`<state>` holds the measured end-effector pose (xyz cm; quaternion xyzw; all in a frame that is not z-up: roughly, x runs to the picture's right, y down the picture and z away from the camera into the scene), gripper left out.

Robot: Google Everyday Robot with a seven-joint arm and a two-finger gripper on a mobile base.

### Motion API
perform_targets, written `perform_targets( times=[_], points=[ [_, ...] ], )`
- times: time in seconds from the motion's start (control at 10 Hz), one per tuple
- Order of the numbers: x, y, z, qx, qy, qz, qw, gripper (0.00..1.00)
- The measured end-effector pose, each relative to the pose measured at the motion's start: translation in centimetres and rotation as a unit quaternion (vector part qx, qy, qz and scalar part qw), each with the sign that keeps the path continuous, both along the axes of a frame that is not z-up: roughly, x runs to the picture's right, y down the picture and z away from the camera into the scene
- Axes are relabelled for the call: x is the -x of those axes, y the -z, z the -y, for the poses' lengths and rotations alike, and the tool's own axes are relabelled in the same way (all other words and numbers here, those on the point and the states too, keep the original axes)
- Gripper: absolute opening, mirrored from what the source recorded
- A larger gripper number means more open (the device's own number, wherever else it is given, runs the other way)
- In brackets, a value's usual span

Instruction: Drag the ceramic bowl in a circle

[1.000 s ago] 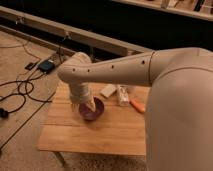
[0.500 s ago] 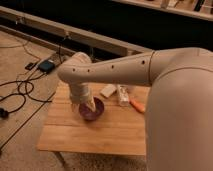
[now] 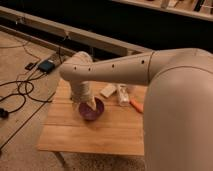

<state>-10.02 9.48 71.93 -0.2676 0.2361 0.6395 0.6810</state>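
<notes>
Your gripper (image 3: 86, 103) is reaching down from the wrist over the bowl (image 3: 95, 113). From this angle a pale finger of the claw is showing against the bowl, and the claw is standing part open, not pinching the rim.

The bowl is sitting on the table (image 3: 100, 137), left of centre and towards the back half. A white packet (image 3: 108, 90), a pale bottle-like thing (image 3: 122, 94) and an orange thing (image 3: 136, 105) are lying just to its right and behind it.

Over the last second, almost nothing is changing: the arm and the bowl are both showing in the same spot against the table boards. That is suggesting you are only just starting to move above the bowl, rather than sweeping. By that reading, the circle is either not yet starting or moving too slowly to register.

When you are moving off, the open wood in front and to the left is looking like the safer side. The arc towards the right is likely bringing the bowl up against the packet and the bottle-like thing, so keep the circle tight there.
</notes>
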Motion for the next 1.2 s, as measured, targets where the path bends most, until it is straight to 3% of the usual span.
perform_targets(
  times=[0.6,1.2],
  points=[
    [-2.8,-6.5,1.9,-0.004,-0.035,-0.021,0.9992,0.65],
    [-5.2,-9.2,-0.5,0.007,-0.059,-0.039,0.9974,0.65]
  ],
)
